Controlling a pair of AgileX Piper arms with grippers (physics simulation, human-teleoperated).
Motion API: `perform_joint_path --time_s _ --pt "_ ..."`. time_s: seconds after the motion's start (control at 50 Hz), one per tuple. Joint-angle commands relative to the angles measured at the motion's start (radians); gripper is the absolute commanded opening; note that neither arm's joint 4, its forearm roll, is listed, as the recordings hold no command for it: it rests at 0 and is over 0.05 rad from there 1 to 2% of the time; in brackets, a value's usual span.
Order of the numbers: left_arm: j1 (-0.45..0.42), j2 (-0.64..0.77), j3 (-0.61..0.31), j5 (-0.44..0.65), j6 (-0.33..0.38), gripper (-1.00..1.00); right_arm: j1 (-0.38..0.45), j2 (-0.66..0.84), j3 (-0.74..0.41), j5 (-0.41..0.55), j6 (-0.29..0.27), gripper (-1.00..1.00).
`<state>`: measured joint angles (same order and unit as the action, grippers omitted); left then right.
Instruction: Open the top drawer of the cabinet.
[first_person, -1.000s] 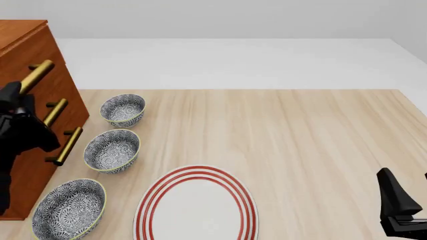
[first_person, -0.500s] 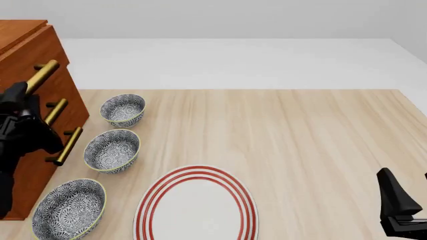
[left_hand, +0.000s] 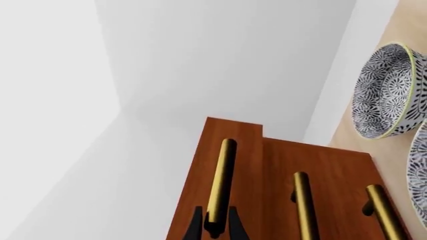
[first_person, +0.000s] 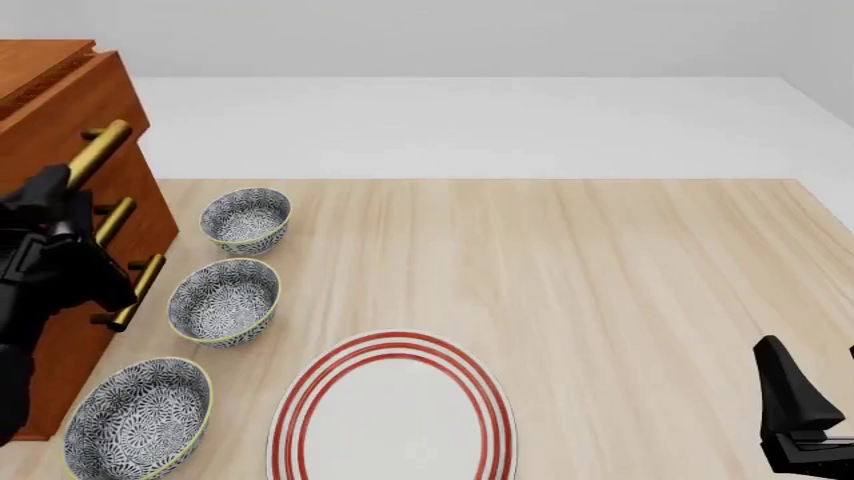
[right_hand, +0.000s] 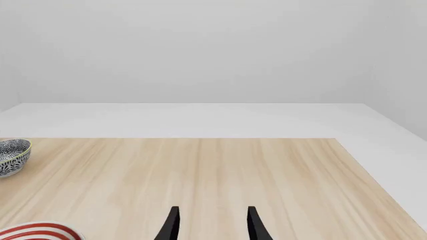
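Observation:
The reddish-brown cabinet (first_person: 40, 55) stands at the table's left edge. Its top drawer (first_person: 83, 98) sticks out a little past the two lower drawers. My left gripper (first_person: 56, 190) is shut on the top drawer's brass bar handle (first_person: 102, 143). In the left wrist view the fingers (left_hand: 198, 226) clamp the near end of that handle (left_hand: 222, 175), with the drawer front (left_hand: 248, 150) stepped forward from the cabinet (left_hand: 333, 170). My right gripper (first_person: 801, 410) is open and empty at the front right, its open gap showing in the right wrist view (right_hand: 212, 225).
Three patterned bowls (first_person: 246, 218) (first_person: 223, 298) (first_person: 138, 415) stand in a row just right of the cabinet. A red-rimmed white plate (first_person: 391, 410) lies at the front centre. Two bowls show in the left wrist view.
The top drawer has slid out to the right, away from the cabinet. My left gripper has moved with its handle. The right arm has not moved.

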<state>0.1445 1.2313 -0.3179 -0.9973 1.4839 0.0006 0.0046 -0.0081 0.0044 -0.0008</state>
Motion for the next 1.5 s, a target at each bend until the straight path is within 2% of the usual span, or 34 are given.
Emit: perform_joint_path --time_s 0.02,0.68,1.5 --pt "-0.007 -0.049 0.012 0.004 0.012 -1.00 0.000 0.000 0.000 0.000 0.000 1.00" --pt "-0.061 -0.068 -0.007 0.032 0.018 -1.00 0.000 0.000 0.000 0.000 0.000 1.00" --pt "-0.067 -0.074 -0.009 0.039 0.010 -1.00 0.000 0.000 0.000 0.000 0.000 1.00"
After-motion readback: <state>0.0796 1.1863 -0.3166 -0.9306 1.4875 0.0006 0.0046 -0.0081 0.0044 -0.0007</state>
